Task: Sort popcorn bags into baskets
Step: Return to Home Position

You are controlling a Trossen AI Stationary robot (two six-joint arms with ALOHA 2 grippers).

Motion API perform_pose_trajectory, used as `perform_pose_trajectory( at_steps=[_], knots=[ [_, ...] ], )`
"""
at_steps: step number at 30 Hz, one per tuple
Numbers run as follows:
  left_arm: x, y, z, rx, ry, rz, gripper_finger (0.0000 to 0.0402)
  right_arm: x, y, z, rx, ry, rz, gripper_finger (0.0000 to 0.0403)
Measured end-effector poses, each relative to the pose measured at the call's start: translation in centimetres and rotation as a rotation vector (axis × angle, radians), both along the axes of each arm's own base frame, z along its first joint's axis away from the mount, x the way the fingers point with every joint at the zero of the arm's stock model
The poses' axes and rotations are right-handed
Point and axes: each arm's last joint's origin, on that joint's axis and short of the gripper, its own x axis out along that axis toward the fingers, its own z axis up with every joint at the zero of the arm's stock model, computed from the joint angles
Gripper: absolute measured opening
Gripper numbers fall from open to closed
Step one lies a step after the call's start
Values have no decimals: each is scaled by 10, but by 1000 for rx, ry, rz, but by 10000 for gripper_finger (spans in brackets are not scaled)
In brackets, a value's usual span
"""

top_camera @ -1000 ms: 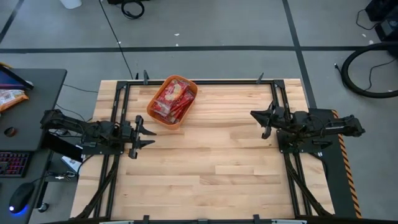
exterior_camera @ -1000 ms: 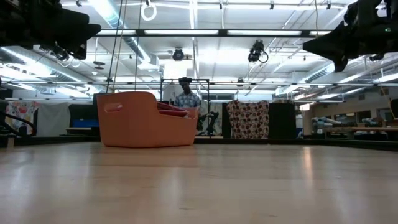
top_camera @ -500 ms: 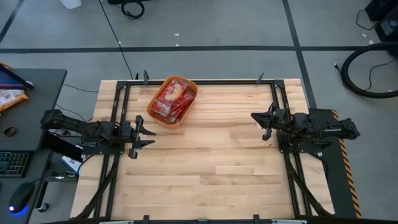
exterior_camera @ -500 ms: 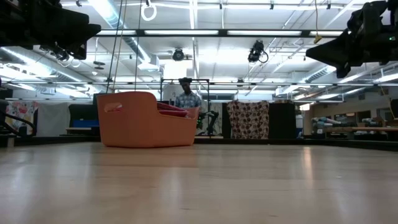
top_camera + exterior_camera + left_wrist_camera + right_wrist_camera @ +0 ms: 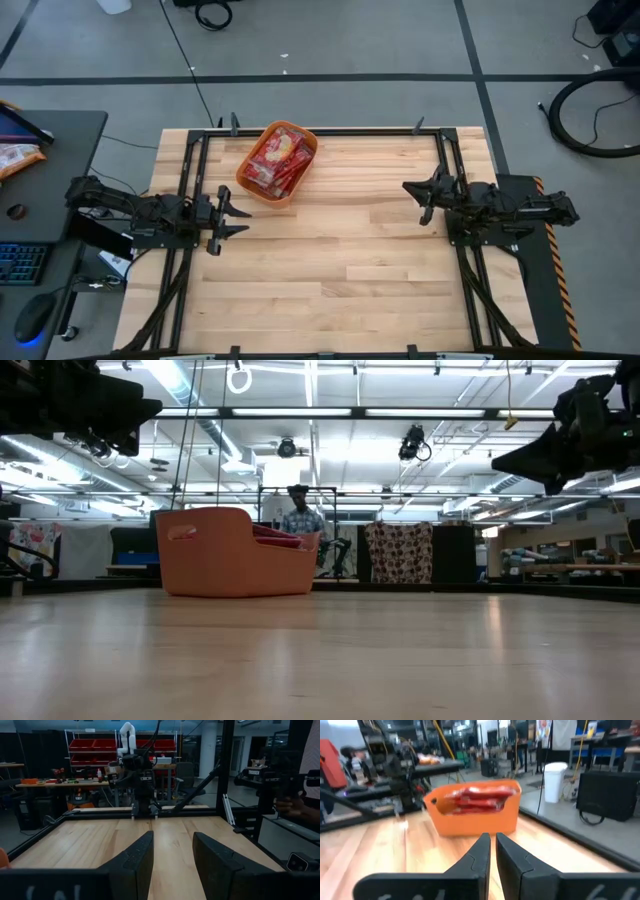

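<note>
The orange basket (image 5: 241,178) stands near the table's far edge, left of the middle, and also shows in the low view (image 5: 235,560) and the right wrist view (image 5: 470,822). Several red popcorn bags (image 5: 277,160) lie piled inside it, their tops above the rim (image 5: 480,799). No bag lies on the table top. My left gripper (image 5: 246,219) hovers open just near of the basket, by the left rail; its fingers stand apart in its wrist view (image 5: 172,845). My right gripper (image 5: 410,190) hangs by the right rail, pointing at the basket, fingers shut (image 5: 492,842).
Black frame rails (image 5: 330,131) run along the table's far, left and right sides. A dark desk (image 5: 40,180) with a keyboard and an orange-and-white packet (image 5: 15,155) stands left of the table. A person (image 5: 300,518) stands in the room beyond.
My right gripper has sunk a little. The basket and the bags have kept still.
</note>
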Motion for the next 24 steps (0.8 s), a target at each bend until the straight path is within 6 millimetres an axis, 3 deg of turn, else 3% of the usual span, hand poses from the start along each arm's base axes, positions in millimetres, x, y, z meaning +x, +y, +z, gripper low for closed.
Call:
perform_pose_trajectory(
  at_steps=[6, 12, 24],
  knots=[
    [0, 0, 0, 0, 0, 0, 142, 1, 2, -4, 36, 36, 62, 33],
    [0, 0, 0, 0, 0, 0, 142, -1, -1, -4, 76, 31, -33, 33],
    [0, 0, 0, 0, 0, 0, 142, -1, -1, -4, 56, 40, -22, 33]
  ],
)
